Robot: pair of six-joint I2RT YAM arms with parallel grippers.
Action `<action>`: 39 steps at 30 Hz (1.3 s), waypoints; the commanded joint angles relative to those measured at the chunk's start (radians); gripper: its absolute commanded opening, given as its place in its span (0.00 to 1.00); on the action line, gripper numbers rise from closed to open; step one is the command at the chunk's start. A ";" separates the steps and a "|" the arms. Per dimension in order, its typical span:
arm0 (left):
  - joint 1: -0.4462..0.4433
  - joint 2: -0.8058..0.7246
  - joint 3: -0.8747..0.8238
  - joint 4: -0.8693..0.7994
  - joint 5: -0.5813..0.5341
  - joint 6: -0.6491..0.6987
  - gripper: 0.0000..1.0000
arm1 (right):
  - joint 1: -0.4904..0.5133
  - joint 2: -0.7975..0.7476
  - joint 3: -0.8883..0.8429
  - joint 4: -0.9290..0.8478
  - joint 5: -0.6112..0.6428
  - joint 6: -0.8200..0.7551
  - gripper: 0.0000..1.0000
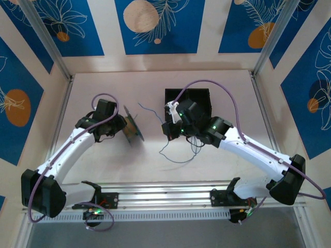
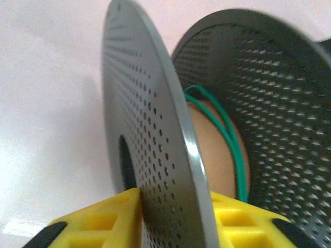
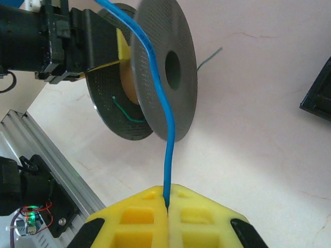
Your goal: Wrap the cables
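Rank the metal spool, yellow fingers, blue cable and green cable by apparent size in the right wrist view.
1. metal spool
2. yellow fingers, nearly as big only because they sit nearest the lens
3. blue cable
4. green cable on the spool, a short stretch

The spool (image 2: pixel 145 129) has dull grey perforated metal flanges around a smooth tan core (image 2: pixel 212 150) that looks like cardboard. Green cable (image 2: pixel 231 137) and blue cable (image 3: pixel 169 134) have smooth, slightly glossy plastic sheaths. Right fingers (image 3: pixel 139 222) are matt yellow plastic. The table (image 3: pixel 248 129) is smooth, pale and matt.
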 commanded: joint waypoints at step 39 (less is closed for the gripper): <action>-0.118 -0.084 0.040 -0.025 -0.057 -0.087 0.92 | 0.241 0.318 0.014 0.188 0.183 0.358 0.00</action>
